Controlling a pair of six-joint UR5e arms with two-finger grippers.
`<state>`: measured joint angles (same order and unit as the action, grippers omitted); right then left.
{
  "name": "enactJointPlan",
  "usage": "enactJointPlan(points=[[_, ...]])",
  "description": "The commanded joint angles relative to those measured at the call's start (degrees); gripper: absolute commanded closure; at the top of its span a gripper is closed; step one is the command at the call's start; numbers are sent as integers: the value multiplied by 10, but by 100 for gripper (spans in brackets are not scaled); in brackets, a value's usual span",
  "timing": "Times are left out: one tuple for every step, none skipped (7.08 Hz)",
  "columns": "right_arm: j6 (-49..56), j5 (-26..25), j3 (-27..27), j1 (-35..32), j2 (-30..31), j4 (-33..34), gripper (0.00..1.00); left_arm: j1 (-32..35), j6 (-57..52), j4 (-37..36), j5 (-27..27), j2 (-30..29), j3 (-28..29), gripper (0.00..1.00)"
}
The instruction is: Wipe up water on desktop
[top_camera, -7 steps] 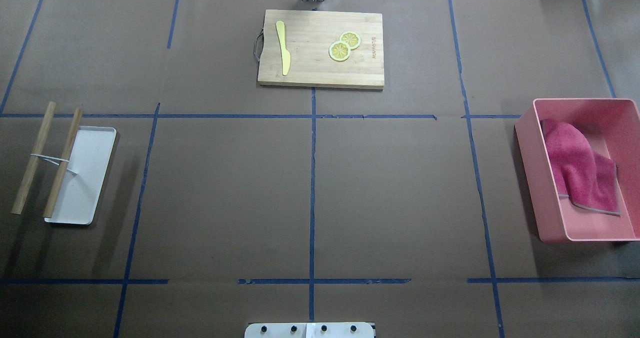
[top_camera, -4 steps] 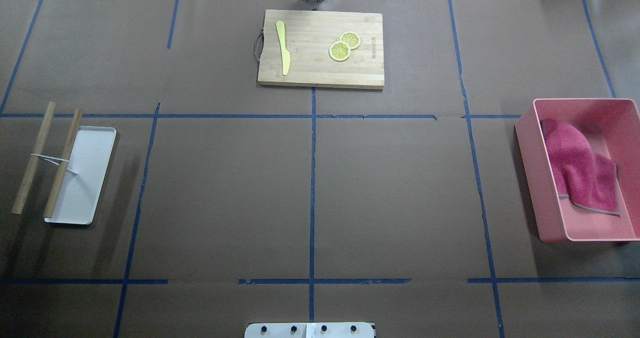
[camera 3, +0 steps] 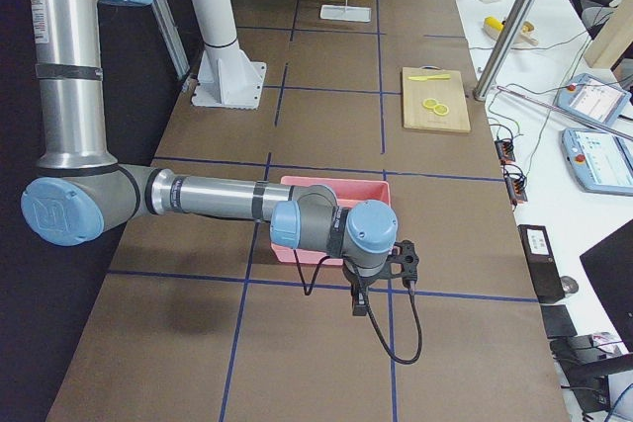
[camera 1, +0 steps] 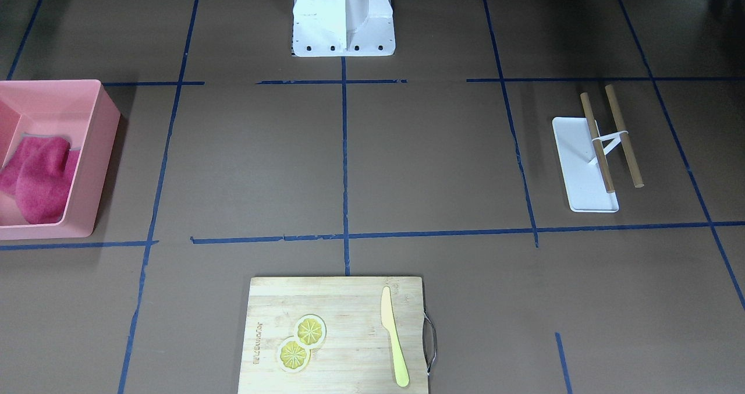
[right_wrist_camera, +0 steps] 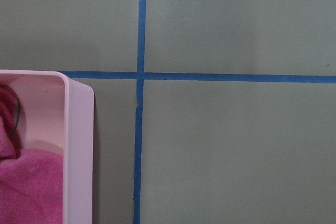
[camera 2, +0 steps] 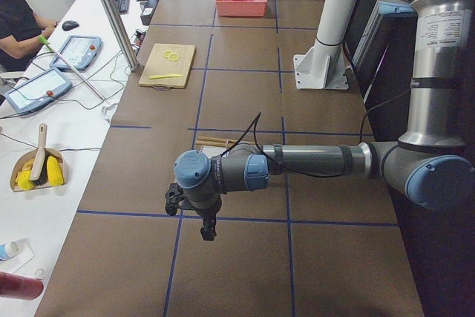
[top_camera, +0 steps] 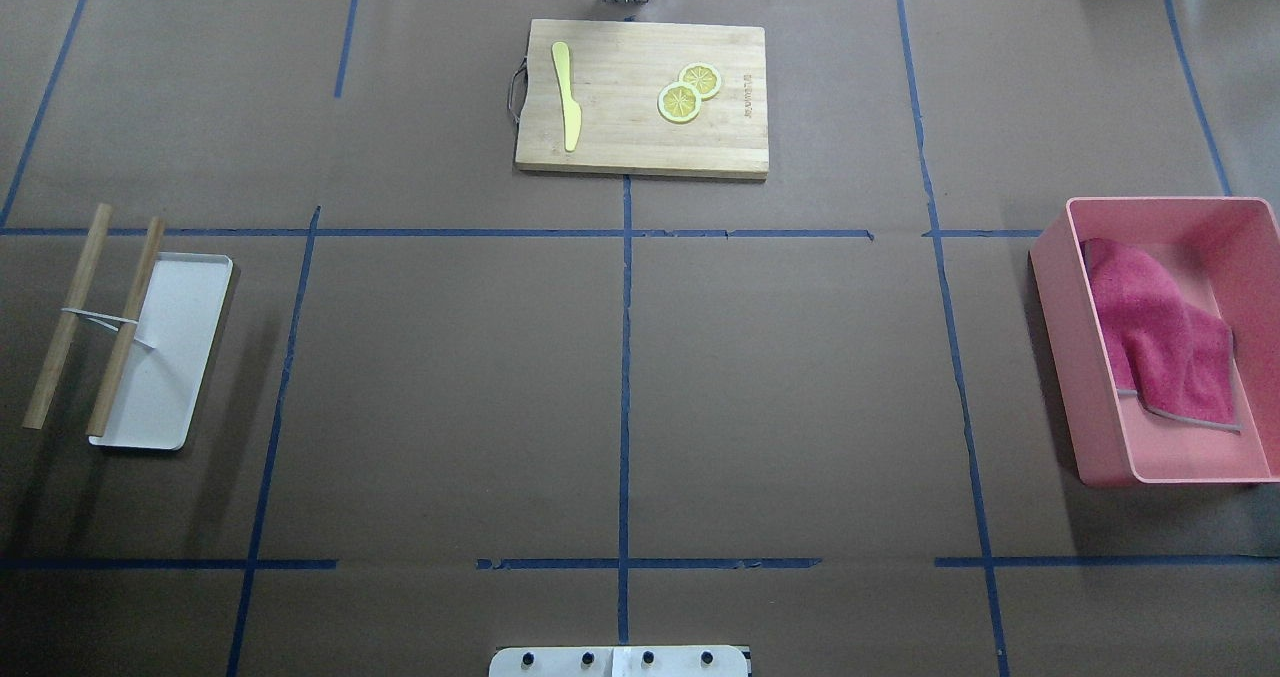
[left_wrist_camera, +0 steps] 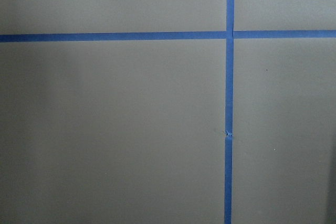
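Now, brown desktop (top_camera: 450,387) w/ blue tape grid (top_camera: 624,357) spreads out from bin (top_camera: 1060,357), pink cloth (top_camera: 1160,337) inside bin, R gripper (camera 3: 381,279) just beside bin, L gripper (camera 2: 194,217) far from bin, both claws open

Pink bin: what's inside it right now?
Inside the pink bin lies one crumpled magenta cloth; bare bin floor shows beside it. Anything beneath the cloth is covered.
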<state>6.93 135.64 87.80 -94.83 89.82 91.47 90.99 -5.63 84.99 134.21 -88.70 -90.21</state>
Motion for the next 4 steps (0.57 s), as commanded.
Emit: enactJointPlan(points=[[-2, 1, -4, 0, 1, -5, 0, 0, 0, 0, 0, 0, 0, 0], [-2, 1, -3, 0, 1, -5, 0, 0, 0, 0, 0, 0, 0, 0], [-2, 1, -2, 0, 1, -5, 0, 0, 0, 0, 0, 0, 0, 0], [-2, 1, -1, -3, 0, -6, 0, 1, 0, 0, 0, 0, 0, 0]])
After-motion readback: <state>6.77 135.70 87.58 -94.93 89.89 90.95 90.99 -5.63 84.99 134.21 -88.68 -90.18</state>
